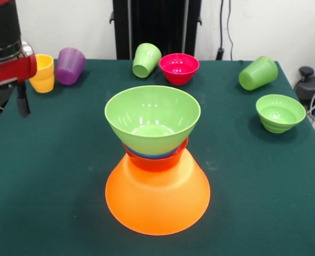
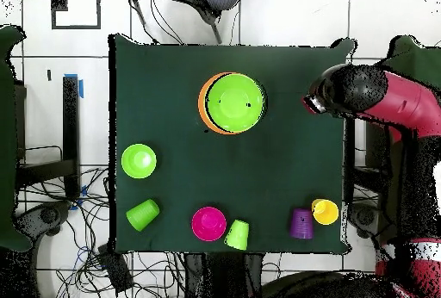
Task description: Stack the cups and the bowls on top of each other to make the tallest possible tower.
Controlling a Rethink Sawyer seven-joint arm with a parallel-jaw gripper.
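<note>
The tower (image 1: pixel 156 160) stands mid-table. Its base is the huge orange bowl (image 1: pixel 157 205), upside down. On it sit the red-orange bowl (image 1: pixel 158 161), a sliver of the blue bowl (image 1: pixel 142 154) and, on top, the large light green bowl (image 1: pixel 152 118), open side up. The tower also shows in the overhead view (image 2: pixel 232 102). My gripper (image 1: pixel 22 101) hangs at the table's side edge, far from the tower and above nothing; in the overhead view (image 2: pixel 315 103) it is level with the tower. The yellow cup (image 1: pixel 43 73) and the purple cup (image 1: pixel 70 65) are far from it too.
A pink bowl (image 1: pixel 179 68) and a light green cup (image 1: pixel 146 60) sit at the robot's edge. Another light green cup (image 1: pixel 258 72) lies on its side near a small green bowl (image 1: pixel 280 112). Cables and a chair surround the table (image 2: pixel 172 79).
</note>
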